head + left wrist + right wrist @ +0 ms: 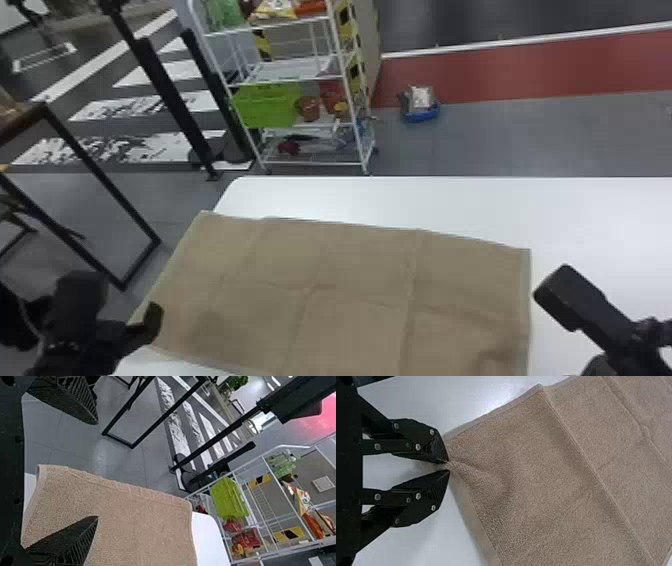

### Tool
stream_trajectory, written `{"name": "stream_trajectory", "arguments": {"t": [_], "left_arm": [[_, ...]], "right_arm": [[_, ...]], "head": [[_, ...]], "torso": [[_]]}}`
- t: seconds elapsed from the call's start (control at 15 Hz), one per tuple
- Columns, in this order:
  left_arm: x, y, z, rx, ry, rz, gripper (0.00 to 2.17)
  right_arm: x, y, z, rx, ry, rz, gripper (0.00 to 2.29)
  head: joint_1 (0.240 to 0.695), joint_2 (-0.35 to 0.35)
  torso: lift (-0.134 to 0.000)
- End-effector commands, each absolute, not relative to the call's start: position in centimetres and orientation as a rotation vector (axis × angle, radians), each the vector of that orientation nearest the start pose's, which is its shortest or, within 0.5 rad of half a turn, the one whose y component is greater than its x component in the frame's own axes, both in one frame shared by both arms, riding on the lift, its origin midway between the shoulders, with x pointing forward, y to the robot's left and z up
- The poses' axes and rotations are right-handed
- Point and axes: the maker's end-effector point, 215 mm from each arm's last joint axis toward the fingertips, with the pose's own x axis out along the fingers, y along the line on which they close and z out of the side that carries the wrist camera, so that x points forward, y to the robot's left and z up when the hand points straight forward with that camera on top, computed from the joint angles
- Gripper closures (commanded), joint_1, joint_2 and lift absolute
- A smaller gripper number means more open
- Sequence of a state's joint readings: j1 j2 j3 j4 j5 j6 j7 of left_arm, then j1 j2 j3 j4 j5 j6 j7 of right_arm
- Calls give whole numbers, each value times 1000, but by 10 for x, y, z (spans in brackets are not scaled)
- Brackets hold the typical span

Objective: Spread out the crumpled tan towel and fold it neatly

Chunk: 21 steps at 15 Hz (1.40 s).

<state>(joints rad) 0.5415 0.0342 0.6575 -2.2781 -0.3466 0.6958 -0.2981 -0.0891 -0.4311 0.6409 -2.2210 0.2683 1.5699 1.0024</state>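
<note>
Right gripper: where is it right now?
In the right wrist view, the right gripper is at a corner of the tan towel, on the robot's right, its jaws shut on the cloth, with the white table beneath.

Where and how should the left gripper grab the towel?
I'd pinch the towel by its near left corner, coming from the left, one finger below and one above: it lies thin and flat, and its left edge seems to overhang the table. The right gripper pinches the near right corner.
</note>
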Motion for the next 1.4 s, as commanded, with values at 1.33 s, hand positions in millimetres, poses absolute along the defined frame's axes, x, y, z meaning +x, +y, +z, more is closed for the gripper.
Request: {"name": "stream_trajectory", "arguments": {"t": [1.33], "left_arm": [[305,577,-364,420,612,497,53]], "right_arm": [[281,-284,-417,-186,1132,757,940]], "head": [[695,350]], "torso": [[-122]]}}
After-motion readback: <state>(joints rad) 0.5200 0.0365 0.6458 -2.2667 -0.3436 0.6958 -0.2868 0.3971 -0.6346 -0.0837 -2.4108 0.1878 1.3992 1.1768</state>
